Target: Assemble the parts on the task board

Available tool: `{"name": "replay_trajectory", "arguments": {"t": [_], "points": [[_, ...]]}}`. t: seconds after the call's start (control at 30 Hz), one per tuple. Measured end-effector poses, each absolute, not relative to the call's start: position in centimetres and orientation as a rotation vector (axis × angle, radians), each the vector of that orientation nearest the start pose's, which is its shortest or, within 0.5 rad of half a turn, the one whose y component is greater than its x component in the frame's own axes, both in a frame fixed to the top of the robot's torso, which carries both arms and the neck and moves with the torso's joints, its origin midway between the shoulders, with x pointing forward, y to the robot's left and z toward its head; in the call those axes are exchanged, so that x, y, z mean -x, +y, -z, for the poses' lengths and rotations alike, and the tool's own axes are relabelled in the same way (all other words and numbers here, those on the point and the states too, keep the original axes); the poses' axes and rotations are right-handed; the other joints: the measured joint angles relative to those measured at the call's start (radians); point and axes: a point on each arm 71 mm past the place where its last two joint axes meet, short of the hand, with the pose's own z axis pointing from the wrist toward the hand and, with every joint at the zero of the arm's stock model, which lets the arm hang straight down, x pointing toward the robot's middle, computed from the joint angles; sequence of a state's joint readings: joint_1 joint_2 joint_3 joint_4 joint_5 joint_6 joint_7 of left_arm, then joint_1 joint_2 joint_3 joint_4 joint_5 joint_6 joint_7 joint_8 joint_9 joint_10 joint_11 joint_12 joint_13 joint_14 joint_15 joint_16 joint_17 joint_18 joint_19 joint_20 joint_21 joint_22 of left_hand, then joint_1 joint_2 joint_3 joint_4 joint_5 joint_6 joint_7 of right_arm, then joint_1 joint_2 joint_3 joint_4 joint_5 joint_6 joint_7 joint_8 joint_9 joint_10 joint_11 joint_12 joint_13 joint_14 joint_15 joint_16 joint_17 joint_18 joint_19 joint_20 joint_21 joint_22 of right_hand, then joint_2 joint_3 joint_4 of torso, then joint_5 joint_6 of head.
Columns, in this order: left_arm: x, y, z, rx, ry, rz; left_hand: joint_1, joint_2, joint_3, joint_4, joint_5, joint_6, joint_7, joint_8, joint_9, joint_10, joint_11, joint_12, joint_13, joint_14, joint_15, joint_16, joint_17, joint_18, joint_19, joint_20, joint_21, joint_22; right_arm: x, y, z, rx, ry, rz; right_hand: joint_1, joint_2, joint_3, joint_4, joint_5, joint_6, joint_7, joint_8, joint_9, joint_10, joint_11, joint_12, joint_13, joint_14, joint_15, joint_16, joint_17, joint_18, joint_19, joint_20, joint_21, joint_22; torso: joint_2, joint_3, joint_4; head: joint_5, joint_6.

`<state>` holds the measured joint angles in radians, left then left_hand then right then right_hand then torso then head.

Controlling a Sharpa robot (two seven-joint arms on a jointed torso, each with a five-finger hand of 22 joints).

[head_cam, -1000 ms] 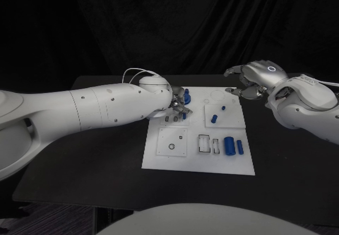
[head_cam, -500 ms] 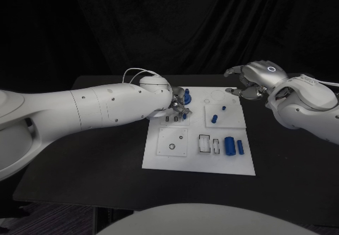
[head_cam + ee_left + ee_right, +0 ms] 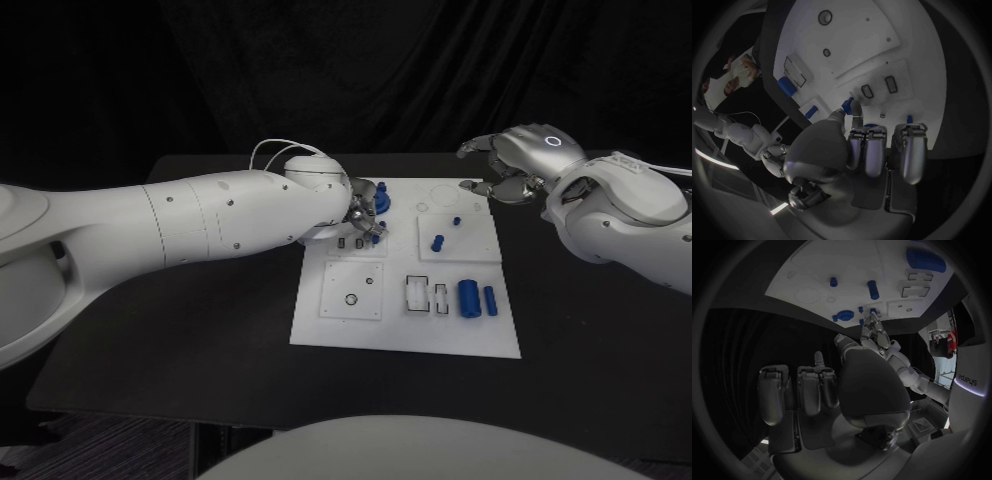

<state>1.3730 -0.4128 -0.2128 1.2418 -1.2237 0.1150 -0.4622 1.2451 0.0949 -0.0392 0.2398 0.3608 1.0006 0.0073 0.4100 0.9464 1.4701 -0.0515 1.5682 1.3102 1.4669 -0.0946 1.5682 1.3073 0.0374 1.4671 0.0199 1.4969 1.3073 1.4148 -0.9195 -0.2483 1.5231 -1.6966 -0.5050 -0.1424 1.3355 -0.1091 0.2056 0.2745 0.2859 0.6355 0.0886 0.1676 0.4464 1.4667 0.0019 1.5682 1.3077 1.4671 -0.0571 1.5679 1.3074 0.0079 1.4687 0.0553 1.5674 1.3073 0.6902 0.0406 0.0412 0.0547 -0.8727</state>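
The white task board point(image 3: 433, 335) lies in the middle of the black table. My left hand point(image 3: 358, 212) is over its far left part, and thumb and a finger pinch a small blue part point(image 3: 846, 105). A round blue part point(image 3: 382, 198) stands just beyond those fingers. My right hand point(image 3: 508, 170) hovers above the board's far right corner with its fingers curled in and nothing in them. On the board's right half lie a large blue cylinder point(image 3: 469, 297), a thinner one point(image 3: 490, 300), a blue peg point(image 3: 437, 241) and a tiny blue piece point(image 3: 456, 220).
Rectangular slots point(image 3: 417, 291) and a square plate with a round hole point(image 3: 352, 299) lie on the board's near half. Black table surface point(image 3: 216, 330) surrounds the board. My left forearm point(image 3: 188, 225) crosses the table's left side.
The left hand's fingers have shifted slightly at the far left of the board. The right hand has held still.
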Motion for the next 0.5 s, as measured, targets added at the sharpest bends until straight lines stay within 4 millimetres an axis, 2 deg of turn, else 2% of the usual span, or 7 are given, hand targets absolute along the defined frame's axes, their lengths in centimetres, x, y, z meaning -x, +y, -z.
{"name": "replay_trajectory", "arguments": {"t": [0.07, 0.23, 0.37, 0.43, 0.5], "points": [[-52.44, 7.72, 20.04, -0.233, 2.169, 0.35, 0.006, -0.006, 0.019, -0.004, 0.022, 0.0, 0.0, -0.008, 0.004, 0.0, 0.0, 0.0, 0.0, 0.0, 0.0, 0.0, 0.0, 0.0, 0.0, 0.0, 0.0, 0.0, -49.26, -24.1, 14.07, 0.38, 1.4, -0.398, 0.0, 0.0, 0.0, 0.0, 0.0, 0.001, 0.0, 0.0, 0.0, 0.0, 0.0, 0.0, 0.0, 0.0, 0.0, 0.0, 0.0, 0.0, 0.0, 0.0, 0.0, 0.0, 0.0, 0.0002, -0.0002, 0.0, 0.0], [-52.43, 7.73, 20.05, -0.236, 2.171, 0.352, 0.016, -0.016, 0.058, -0.005, 0.054, 0.003, 0.004, -0.021, 0.012, 0.0, 0.0, 0.0, 0.0, 0.0, 0.0, 0.0, 0.0, 0.0, 0.0, 0.0, 0.0, 0.0, -49.3, -24.13, 14.09, 0.38, 1.402, -0.396, 0.0, 0.0, 0.0, 0.0, 0.0, 0.007, 0.0, 0.0, 0.0, 0.0, 0.0, 0.0, 0.0, 0.0, 0.0, 0.0, 0.0, 0.0, 0.0, 0.0, 0.0, 0.0, 0.0, 0.0008, -0.0004, 0.001, 0.0], [-52.45, 7.82, 20.05, -0.236, 2.172, 0.353, 0.022, -0.022, 0.086, -0.008, 0.063, 0.006, 0.002, -0.03, 0.017, 0.0, 0.0, 0.0, 0.0, 0.0, 0.0, 0.0, 0.0, 0.0, 0.0, 0.0, 0.0, 0.0, -49.31, -24.12, 14.1, 0.38, 1.403, -0.395, 0.0, 0.0, 0.0, 0.0, 0.0, 0.007, 0.0, 0.0, 0.001, 0.0, 0.0, 0.0, 0.0, 0.0, 0.0, 0.0, 0.0, 0.0, 0.0, 0.0, 0.0, 0.001, 0.0, 0.0008, -0.0004, 0.002, 0.0], [-52.47, 7.9, 20.05, -0.237, 2.172, 0.355, 0.021, -0.036, 0.112, -0.012, 0.068, 0.009, 0.002, -0.039, 0.022, 0.0, 0.0, 0.0, 0.0, 0.0, 0.0, 0.0, 0.001, 0.0, 0.0, 0.0, 0.0, 0.0, -49.32, -24.13, 14.1, 0.379, 1.404, -0.394, 0.0, 0.0, 0.0, 0.0, 0.0, 0.008, 0.001, 0.0, 0.001, 0.0, 0.0, 0.0, 0.0, 0.0, 0.0, 0.0, 0.0, 0.0, 0.0, 0.0, 0.0, 0.001, 0.0, 0.0008, -0.0004, 0.002, 0.0], [-52.48, 7.94, 20.06, -0.237, 2.172, 0.357, 0.022, -0.038, 0.124, -0.013, 0.068, 0.01, 0.002, -0.043, 0.024, 0.0, 0.0, 0.0, 0.0, 0.0, 0.0, 0.0, 0.001, 0.0, 0.0, 0.0, 0.0, 0.0, -49.33, -24.13, 14.11, 0.379, 1.404, -0.394, 0.0, 0.0, 0.0, 0.0, 0.0, 0.011, 0.004, 0.0, 0.001, 0.0, 0.0, 0.0, 0.0, 0.0, 0.0, 0.0, 0.0, 0.0, 0.0, 0.0, 0.0, 0.001, 0.0, 0.0008, -0.0003, 0.002, 0.0]]}}
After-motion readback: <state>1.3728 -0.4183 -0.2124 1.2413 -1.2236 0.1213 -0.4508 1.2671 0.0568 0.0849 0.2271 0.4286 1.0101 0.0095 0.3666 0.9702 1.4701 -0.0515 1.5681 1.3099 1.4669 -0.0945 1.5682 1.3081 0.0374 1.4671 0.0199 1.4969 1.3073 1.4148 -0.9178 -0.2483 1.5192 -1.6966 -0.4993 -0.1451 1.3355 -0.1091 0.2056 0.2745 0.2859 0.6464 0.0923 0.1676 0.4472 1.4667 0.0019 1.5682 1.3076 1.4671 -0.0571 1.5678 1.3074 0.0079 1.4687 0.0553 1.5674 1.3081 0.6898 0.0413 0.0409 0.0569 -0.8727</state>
